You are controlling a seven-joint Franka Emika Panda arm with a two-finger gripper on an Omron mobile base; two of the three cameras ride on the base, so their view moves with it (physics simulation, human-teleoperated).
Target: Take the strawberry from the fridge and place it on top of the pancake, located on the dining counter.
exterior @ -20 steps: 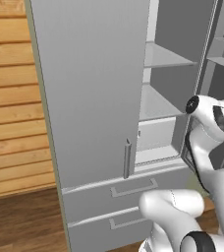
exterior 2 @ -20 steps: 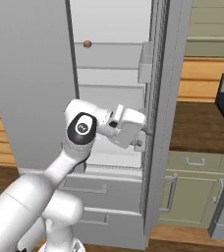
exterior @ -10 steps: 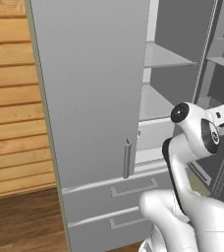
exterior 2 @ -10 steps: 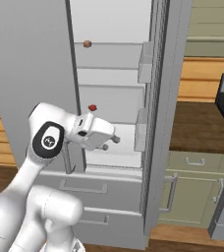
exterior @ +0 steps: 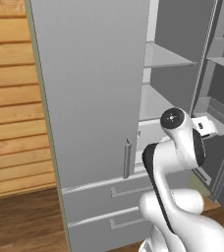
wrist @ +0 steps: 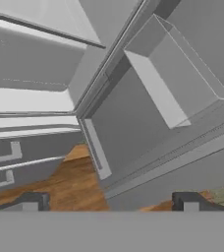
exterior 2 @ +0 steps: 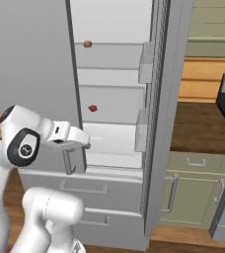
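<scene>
The tall light-grey two-door fridge (exterior 2: 45, 54) stands with its right door swung open and its left door shut, baring pale shelves inside above two closed lower drawers. The tiny rounded red strawberry (exterior 2: 93, 108) lies on the fridge's middle shelf, toward that shelf's left side, clear of the open door's bins.

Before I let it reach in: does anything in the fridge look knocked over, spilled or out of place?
Nothing stands out. The strawberry sits alone on a middle shelf of the open fridge, a small brown item on the shelf above. The gripper hangs below them, holding nothing.
</scene>
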